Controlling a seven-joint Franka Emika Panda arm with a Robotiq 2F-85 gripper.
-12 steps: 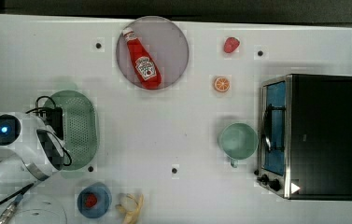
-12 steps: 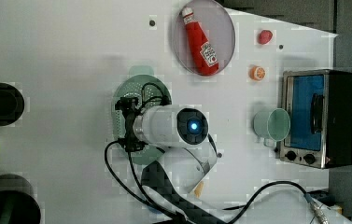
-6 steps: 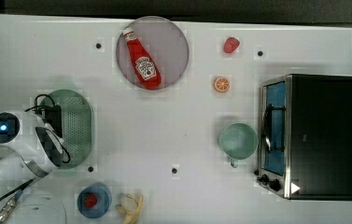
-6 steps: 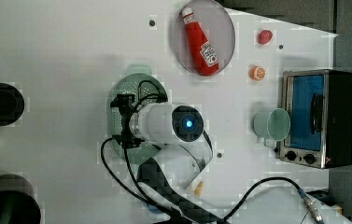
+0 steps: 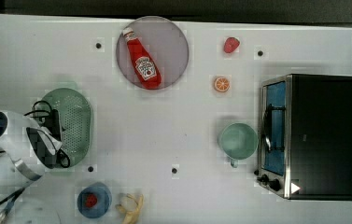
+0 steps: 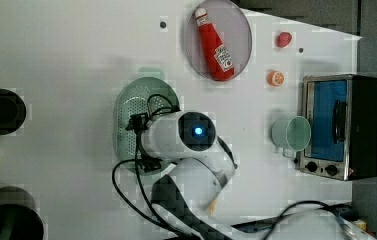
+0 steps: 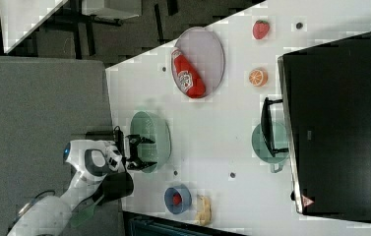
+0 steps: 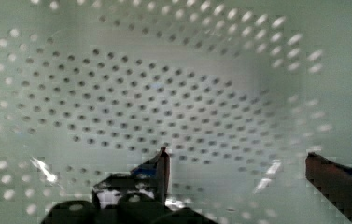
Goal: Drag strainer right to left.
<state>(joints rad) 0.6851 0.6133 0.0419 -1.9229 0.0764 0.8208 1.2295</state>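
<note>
While tool hangs inside strainer, fingers spread apart, gripping nothing, strainer sits at top view's left on table. Likely light, stiff, slippery plastic; push on inner wall.

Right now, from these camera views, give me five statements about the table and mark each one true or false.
1. The ketchup bottle lies on the round grey plate. True.
2. The strainer sits beside the toaster oven. False: in the top view it is at the far left, under the arm, and the oven is at the right.
3. The hand is open above the strainer's holed floor. True.
4. The mint-green cup holds the orange half. False: the orange half lies on the table apart from the cup.
5. The banana lies next to the blue bowl. True.
</note>
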